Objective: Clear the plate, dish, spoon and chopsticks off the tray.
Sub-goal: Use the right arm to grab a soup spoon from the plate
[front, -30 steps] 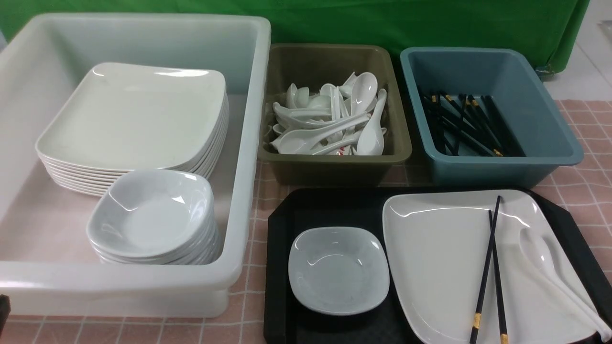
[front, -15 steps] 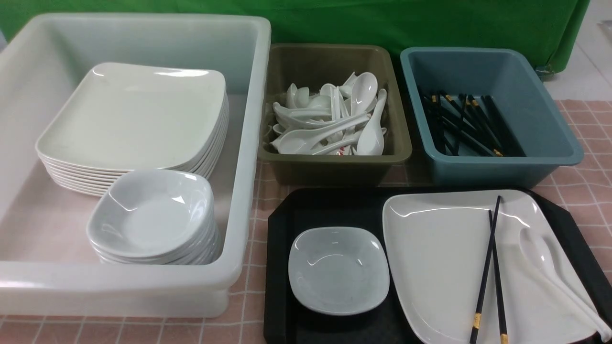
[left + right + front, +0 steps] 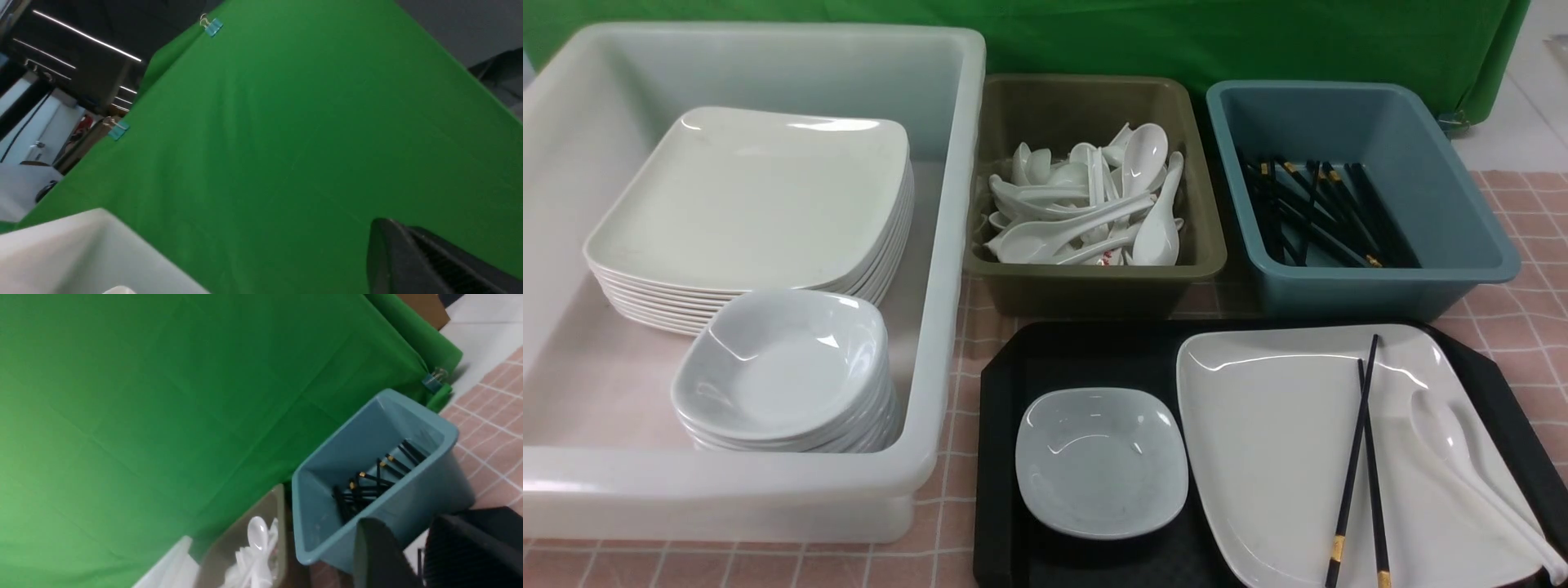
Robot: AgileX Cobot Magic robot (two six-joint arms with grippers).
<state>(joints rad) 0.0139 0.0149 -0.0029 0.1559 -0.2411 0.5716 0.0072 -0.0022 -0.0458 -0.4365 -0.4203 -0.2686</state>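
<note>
Tray (image 3: 1094, 351) holds dish (image 3: 1102, 463), plate (image 3: 1274, 457), chopsticks (image 3: 1353, 465) and spoon (image 3: 1470, 465) on the plate. Beyond the tray, olive tub (image 3: 1094, 286) holds spoons, blue tub (image 3: 1380, 286) chopsticks. Left fingers (image 3: 392, 253) narrow; right fingers (image 3: 378, 551) apart.

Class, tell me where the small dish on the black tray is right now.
In the front view, the dish sits on the tray's left side, just left of the big plate.
</note>
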